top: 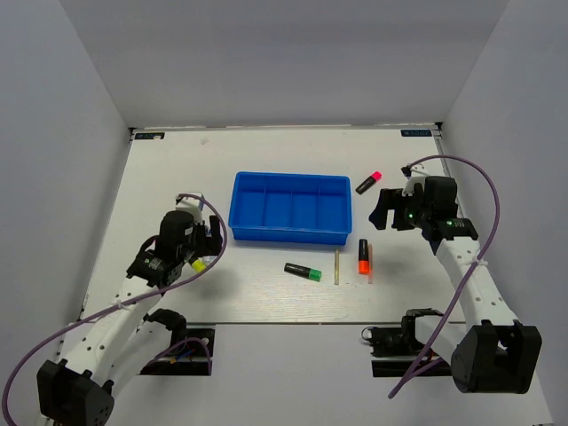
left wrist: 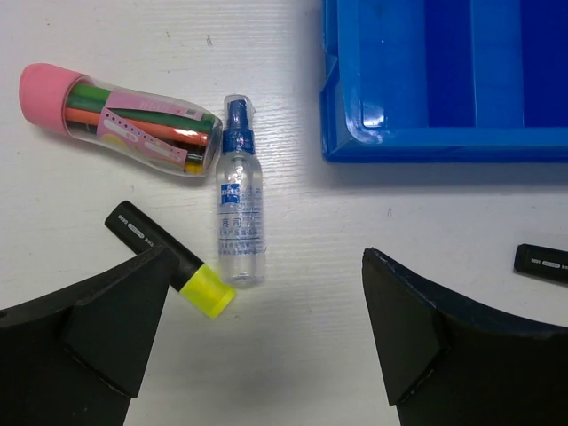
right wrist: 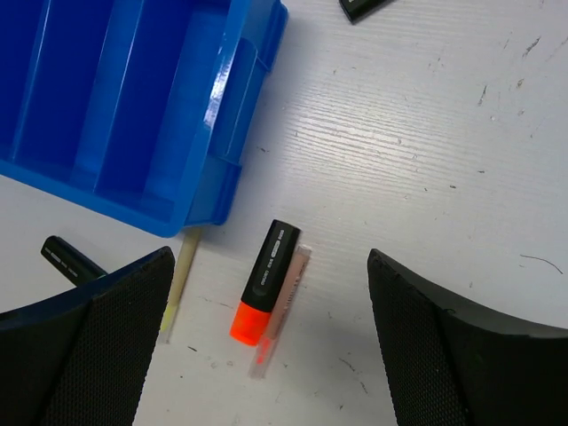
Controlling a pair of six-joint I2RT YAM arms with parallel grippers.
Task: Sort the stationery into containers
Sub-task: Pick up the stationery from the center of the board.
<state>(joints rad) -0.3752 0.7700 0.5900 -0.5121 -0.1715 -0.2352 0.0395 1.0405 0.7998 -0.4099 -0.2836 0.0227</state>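
Note:
The blue four-compartment tray sits mid-table and looks empty. A green highlighter, a pale stick, an orange highlighter and a reddish stick lie in front of it. A pink highlighter lies at its right. A yellow highlighter lies under my left gripper, which is open and empty. In the left wrist view the yellow highlighter is partly hidden by the left finger of this gripper. My right gripper is open and empty above the orange highlighter and the reddish stick.
A small clear spray bottle and a clear tube with a pink cap, full of pens, lie left of the tray. The pale stick lies by the tray corner. White walls close in the table.

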